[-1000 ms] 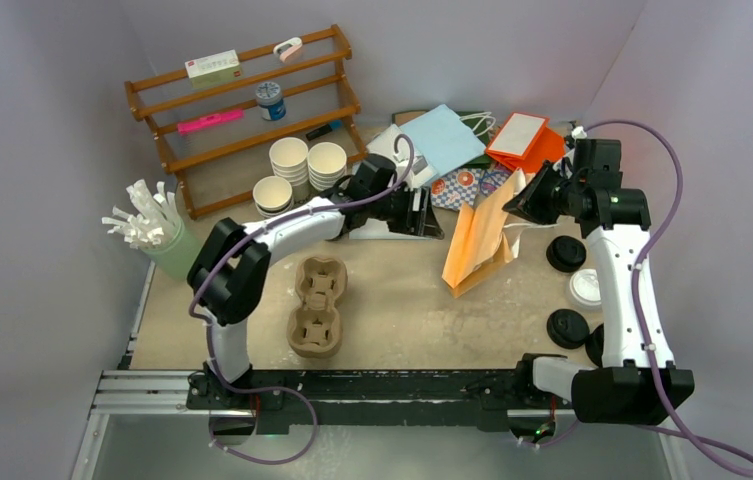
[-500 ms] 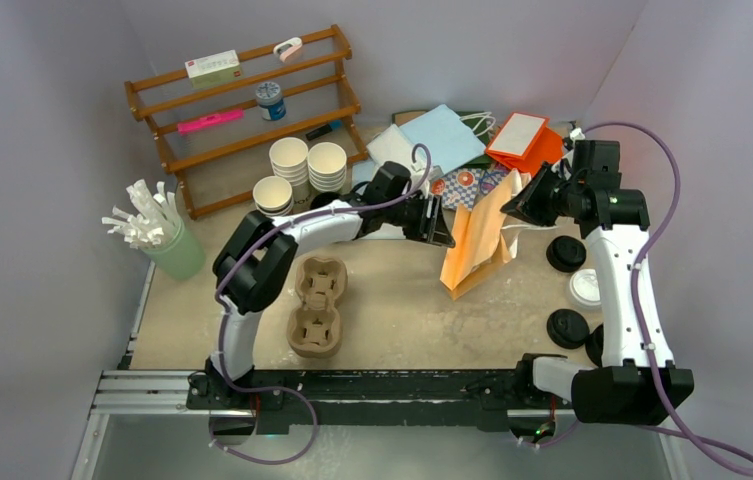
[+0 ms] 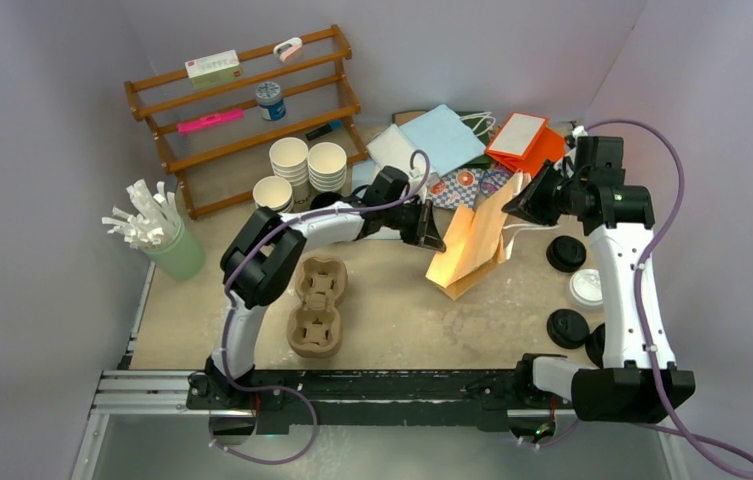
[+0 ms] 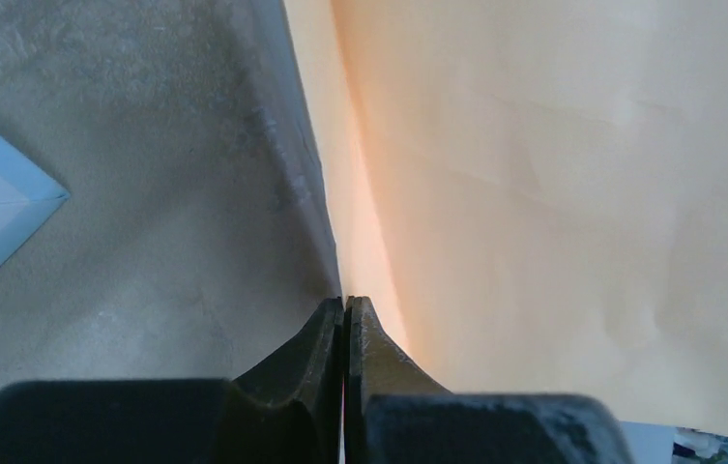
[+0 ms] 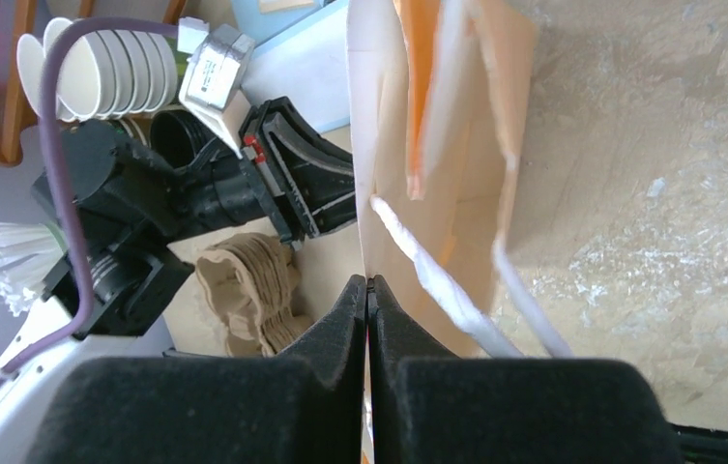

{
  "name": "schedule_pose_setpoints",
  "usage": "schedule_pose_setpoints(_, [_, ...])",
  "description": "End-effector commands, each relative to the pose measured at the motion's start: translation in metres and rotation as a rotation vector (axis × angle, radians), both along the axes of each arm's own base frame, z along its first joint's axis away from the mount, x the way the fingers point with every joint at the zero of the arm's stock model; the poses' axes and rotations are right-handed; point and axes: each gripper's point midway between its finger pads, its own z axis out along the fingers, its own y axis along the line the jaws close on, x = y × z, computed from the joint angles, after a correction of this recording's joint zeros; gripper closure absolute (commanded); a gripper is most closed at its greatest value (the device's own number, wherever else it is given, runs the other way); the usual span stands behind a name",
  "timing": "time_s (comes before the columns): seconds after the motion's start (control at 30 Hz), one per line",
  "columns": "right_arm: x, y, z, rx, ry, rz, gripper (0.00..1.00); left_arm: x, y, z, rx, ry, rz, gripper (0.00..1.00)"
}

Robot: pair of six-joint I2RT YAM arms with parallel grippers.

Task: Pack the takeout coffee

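Observation:
A kraft-orange paper bag [image 3: 472, 245] stands tilted at centre right of the table, its white handles [image 5: 456, 290] hanging loose. My left gripper [image 3: 438, 240] is shut on the bag's left edge [image 4: 335, 222]; in the left wrist view the gripper [image 4: 344, 302] has its jaws pressed together there. My right gripper [image 3: 515, 205] is shut on the bag's top rim [image 5: 364, 193], and the right wrist view shows that gripper [image 5: 367, 280] pinching the paper. The takeout coffee cups [image 3: 289, 160] stand in three open stacks by the rack, white inside.
A moulded pulp cup tray [image 3: 316, 305] lies in front of the left arm. Black lids [image 3: 565, 253] and a white lid [image 3: 585, 287] sit along the right edge. Behind are a wooden rack [image 3: 242, 110], a green cup of white sticks [image 3: 157, 235] and piled bags [image 3: 452, 140].
My left gripper moved right to the bag and closed on its left edge. The bag's lower end swung left. The right gripper stayed shut on the rim.

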Motion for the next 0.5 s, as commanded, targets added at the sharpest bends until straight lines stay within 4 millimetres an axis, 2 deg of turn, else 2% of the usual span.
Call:
schedule_pose_setpoints(0.0, [-0.002, -0.003, 0.04, -0.041, -0.081, 0.007, 1.0, 0.009, 0.019, 0.002, -0.047, -0.022, 0.003, 1.0])
schedule_pose_setpoints(0.07, [-0.002, -0.005, 0.055, -0.054, -0.107, 0.003, 1.0, 0.009, 0.028, -0.004, -0.03, -0.024, 0.007, 1.0])
schedule_pose_setpoints(0.23, [-0.003, -0.006, 0.073, -0.059, -0.129, 0.0, 1.0, 0.003, 0.041, -0.021, 0.002, 0.005, 0.023, 1.0])
schedule_pose_setpoints(0.37, [0.0, 0.0, 0.078, -0.024, -0.137, 0.016, 1.0, 0.002, 0.044, -0.028, 0.016, 0.017, 0.027, 1.0])
schedule_pose_setpoints(0.47, [0.003, 0.007, 0.073, 0.014, -0.129, 0.036, 1.0, 0.002, 0.045, -0.028, 0.018, 0.021, 0.029, 0.98])
